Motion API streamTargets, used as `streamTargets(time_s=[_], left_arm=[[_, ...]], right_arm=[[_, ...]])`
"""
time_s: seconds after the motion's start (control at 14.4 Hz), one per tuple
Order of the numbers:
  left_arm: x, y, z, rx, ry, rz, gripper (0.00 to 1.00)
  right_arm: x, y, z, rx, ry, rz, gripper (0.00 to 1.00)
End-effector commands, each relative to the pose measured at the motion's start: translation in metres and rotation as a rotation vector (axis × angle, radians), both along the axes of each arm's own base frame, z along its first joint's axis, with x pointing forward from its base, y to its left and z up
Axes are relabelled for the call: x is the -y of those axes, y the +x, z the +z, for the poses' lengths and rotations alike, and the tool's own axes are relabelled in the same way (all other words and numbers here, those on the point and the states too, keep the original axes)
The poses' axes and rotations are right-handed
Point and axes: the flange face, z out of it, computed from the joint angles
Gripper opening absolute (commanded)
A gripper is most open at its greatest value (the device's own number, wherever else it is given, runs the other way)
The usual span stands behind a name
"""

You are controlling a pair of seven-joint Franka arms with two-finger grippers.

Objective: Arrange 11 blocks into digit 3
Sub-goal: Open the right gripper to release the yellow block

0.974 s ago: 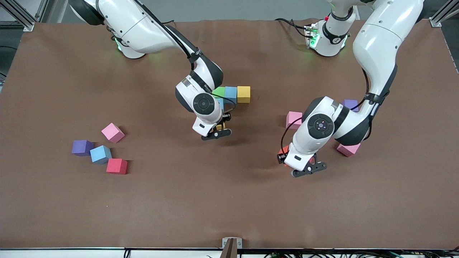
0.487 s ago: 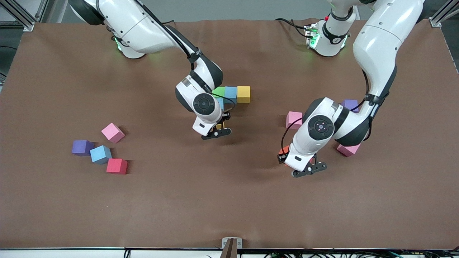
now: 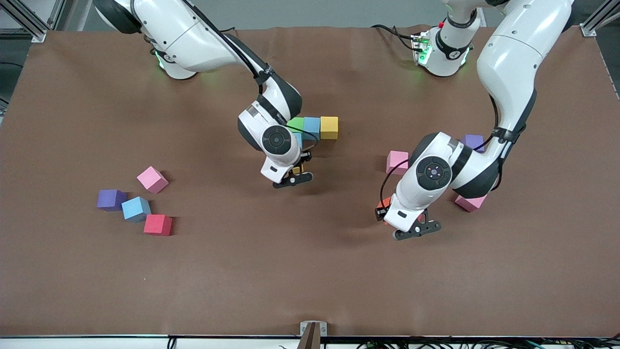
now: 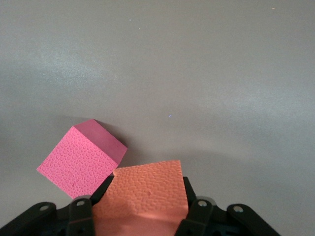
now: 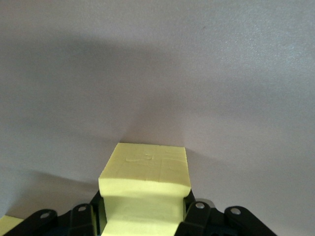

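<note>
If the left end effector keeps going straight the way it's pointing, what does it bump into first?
Probably just the brown table. The left end effector, shut on an orange block, points down at bare mat, beside a pink block.

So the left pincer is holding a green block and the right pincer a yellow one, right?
Not quite. The left pincer holds an orange block, not a green one; the left wrist view shows it. The right pincer does hold a yellow block.

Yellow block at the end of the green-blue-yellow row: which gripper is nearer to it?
Right. The right gripper, shut on a yellow cube, sits just beside the row's yellow block. The left gripper, shut on an orange cube, is well off toward the left arm's end.
</note>
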Motion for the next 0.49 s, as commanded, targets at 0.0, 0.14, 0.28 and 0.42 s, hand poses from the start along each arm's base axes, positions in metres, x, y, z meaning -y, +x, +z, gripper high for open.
streamTargets(time_s=[0.0,0.14,0.28,0.42], left_arm=[[-0.0017,0.0011,0.0023,-0.002,0.002,-0.026,0.23],[-0.0018,0.0006,0.0025,-0.004,0.003,-0.027,0.23],[-0.0018,0.0007,0.0035,-0.002,0.003,-0.030,0.23],[-0.0019,0.0012,0.0041,0.000,0.004,-0.038,0.23]], right_arm=[[0.0027,-0.0132,0.0045,-0.014,-0.022,0.016,0.38],[0.0028,-0.0133,0.0044,-0.015,-0.023,0.015,0.38],[0.0023,-0.0126,0.0052,-0.012,-0.022,0.008,0.57],[0.0020,-0.0127,0.0048,-0.020,-0.029,-0.044,1.00]])
